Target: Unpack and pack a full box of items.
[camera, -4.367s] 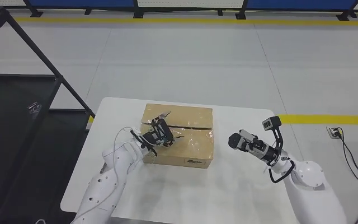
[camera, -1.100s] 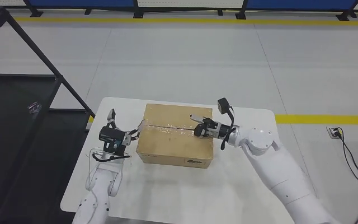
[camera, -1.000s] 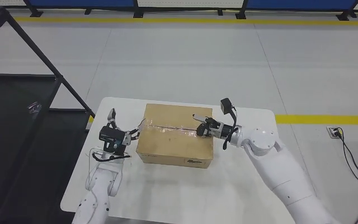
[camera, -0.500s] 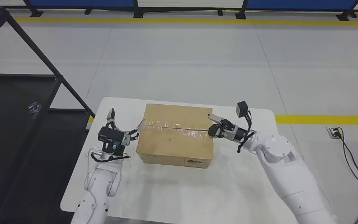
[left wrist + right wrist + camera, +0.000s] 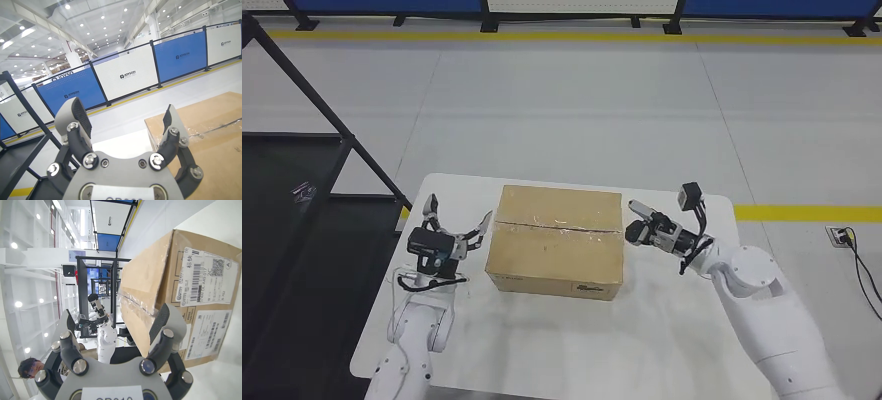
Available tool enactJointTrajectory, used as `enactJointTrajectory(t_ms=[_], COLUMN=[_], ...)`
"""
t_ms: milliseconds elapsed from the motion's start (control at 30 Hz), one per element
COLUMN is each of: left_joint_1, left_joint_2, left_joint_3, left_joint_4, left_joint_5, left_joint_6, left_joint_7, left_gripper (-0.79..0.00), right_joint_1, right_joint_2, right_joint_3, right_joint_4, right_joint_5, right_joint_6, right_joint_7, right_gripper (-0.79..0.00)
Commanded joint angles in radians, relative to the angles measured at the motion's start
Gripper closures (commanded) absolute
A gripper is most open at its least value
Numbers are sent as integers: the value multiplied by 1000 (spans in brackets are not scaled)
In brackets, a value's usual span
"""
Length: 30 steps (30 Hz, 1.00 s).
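Observation:
A brown cardboard box point(image 5: 560, 240) sits shut in the middle of the white table point(image 5: 542, 340), with clear tape along its top seam. My left gripper point(image 5: 456, 222) stands open just off the box's left end, nothing between its fingers; in the left wrist view the left gripper point(image 5: 125, 117) frames the box point(image 5: 208, 123) corner. My right gripper point(image 5: 633, 223) is open beside the box's right end, a small gap from it. In the right wrist view the right gripper point(image 5: 115, 323) faces the box point(image 5: 147, 275), whose end face carries white shipping labels point(image 5: 204, 275).
A black metal rack point(image 5: 302, 200) stands off the table's left side. Bare tabletop lies in front of the box and at the right behind my right arm. Yellow floor lines run beyond the table.
My right gripper has drawn back from over the box's taped seam to just past its right end. The left gripper has moved from over the box's top to just off its left end.

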Motion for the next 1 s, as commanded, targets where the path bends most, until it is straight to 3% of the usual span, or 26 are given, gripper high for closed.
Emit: enactJointTrajectory(t_ms=[0, 33, 67, 133, 167, 600, 767, 967], left_joint_1=[9, 14, 20, 33, 40, 120, 116, 125], left_joint_2=[2, 3, 4, 5, 6, 3, 1, 1], left_joint_3=[-14, -21, -29, -47, -55, -98, -92, -94], left_joint_4=[-2, -3, -5, -8, -9, 48, 59, 57], left_joint_5=[-9, -13, -18, -32, -43, -153, -175, -181], left_joint_6=[8, 12, 17, 30, 35, 91, 95, 99], left_joint_7=[5, 8, 13, 20, 24, 52, 66, 73], left_gripper=[-785, -785, -785, -785, -785, -785, -785, -785], right_joint_1=[-5, -5, -4, 11, 27, 35, 120, 230], right_joint_2=[1, 1, 0, -6, -11, -20, -62, -120], right_joint_3=[3, 0, -8, -41, -67, -107, -251, -391], right_joint_4=[-44, -66, -88, -118, -124, -136, -78, 33], right_joint_5=[-6, -11, -13, -19, -33, -54, -110, -175], right_joint_6=[5, 10, 18, 53, 76, 139, 293, 395], right_joint_7=[-3, 1, 3, 4, 7, -42, -153, -274], right_gripper=[-785, -785, -508, -46, 0, 0, 0, 0])
